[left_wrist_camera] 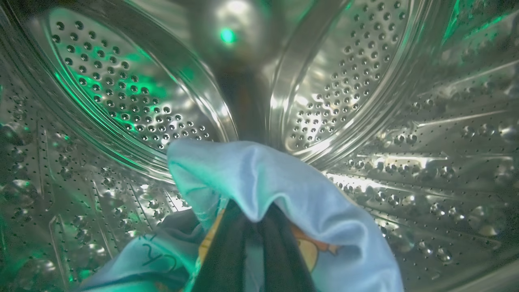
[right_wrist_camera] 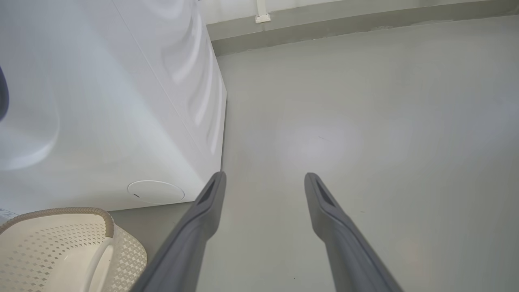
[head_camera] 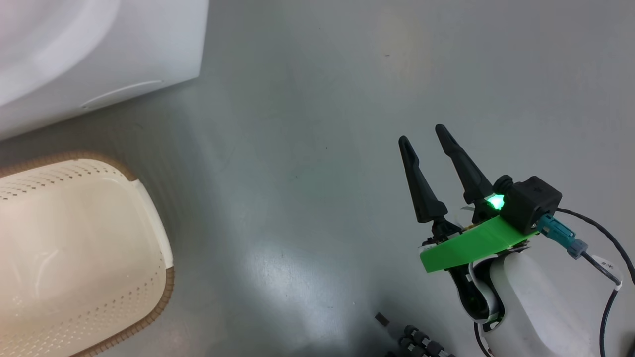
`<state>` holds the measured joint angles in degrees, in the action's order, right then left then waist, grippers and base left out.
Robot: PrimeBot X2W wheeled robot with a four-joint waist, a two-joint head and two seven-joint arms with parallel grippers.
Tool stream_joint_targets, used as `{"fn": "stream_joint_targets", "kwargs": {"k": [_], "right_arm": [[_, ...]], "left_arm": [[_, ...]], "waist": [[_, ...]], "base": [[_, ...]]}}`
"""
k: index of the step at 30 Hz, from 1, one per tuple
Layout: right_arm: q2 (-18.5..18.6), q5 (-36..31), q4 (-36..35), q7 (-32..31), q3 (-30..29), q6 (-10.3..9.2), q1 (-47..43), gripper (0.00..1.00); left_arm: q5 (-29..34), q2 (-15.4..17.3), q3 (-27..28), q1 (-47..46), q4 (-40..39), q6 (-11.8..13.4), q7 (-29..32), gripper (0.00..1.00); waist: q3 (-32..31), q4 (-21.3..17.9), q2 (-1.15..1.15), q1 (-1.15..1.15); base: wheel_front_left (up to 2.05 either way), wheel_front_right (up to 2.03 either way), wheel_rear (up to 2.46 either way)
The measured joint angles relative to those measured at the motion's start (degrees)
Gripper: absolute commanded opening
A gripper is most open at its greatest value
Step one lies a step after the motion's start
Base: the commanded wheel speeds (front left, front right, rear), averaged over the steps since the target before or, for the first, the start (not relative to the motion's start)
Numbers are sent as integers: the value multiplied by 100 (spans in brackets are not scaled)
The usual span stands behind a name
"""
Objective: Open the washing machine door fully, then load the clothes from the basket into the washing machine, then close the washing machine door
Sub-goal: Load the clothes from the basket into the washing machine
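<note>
Head view: one washing machine [head_camera: 99,49] in the upper left, a smooth white box corner with the arc of its round flap [head_camera: 121,93] showing. One basket [head_camera: 89,223] in the lower left: cream perforated plastic, rounded, with a brown woven-look rim and one white handle [head_camera: 156,223] visible. My right gripper [head_camera: 422,134] is in the lower right over glossy grey floor [head_camera: 307,124]. Its two tapered black fingers are spread and hold nothing. Behind them are one green plastic bracket [head_camera: 471,243], one lit green LED [head_camera: 495,201], one black camera block [head_camera: 533,201], one teal connector [head_camera: 558,233] and some black cables [head_camera: 607,297].

Left wrist view: I'm inside the drum [left_wrist_camera: 121,93], which is perforated, dimpled, shiny steel. Two hole-patterned back panels are visible, with a green glint on the hub between them. The left gripper [left_wrist_camera: 253,227] has both dark fingers pinched together on a light-blue garment [left_wrist_camera: 275,182]. It is soft and folded over the tips, with an orange print by the fingers. More blue cloth with dark scribbles [left_wrist_camera: 154,259] sits in the lower left. I can't tell if it's the same piece or a second one.

Right wrist view: two matte grey fingers rise from the bottom, wide apart, with nothing between them but floor. The washing machine fills the left, with the round flap low on its front. The basket is in the lower left corner, just beside the machine's base. One white fitting [right_wrist_camera: 262,18] sits on the wall at top centre.
</note>
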<state>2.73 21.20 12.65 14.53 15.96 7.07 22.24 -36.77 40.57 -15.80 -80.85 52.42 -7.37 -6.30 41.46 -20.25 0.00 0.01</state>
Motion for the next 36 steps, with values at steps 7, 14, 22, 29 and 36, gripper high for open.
{"fn": "stream_joint_targets", "kwargs": {"k": [7,14,22,29,36], "right_arm": [[-7,-1,-10,0,-63,0,15,100],[-8,-1,8,0,-55,0,14,100],[-8,-10,69,0,-62,0,13,100],[-7,-10,156,0,-18,0,14,100],[8,-10,313,0,-13,0,13,100]], "left_arm": [[-172,15,-567,-165,409,0,858,100],[-413,-18,-1014,-210,880,0,2250,100],[-784,-1,-1179,-97,721,0,1801,100],[-1149,-14,-1393,512,503,0,992,100],[-1686,-107,-1546,1263,235,0,111,100]], "waist": [[-17,8,0,0],[-134,41,0,0],[-355,96,0,-1],[-659,201,0,-1],[-1040,358,0,-1]], "base": [[0,0,0],[0,0,0],[0,0,0],[0,0,0],[0,0,0]]}}
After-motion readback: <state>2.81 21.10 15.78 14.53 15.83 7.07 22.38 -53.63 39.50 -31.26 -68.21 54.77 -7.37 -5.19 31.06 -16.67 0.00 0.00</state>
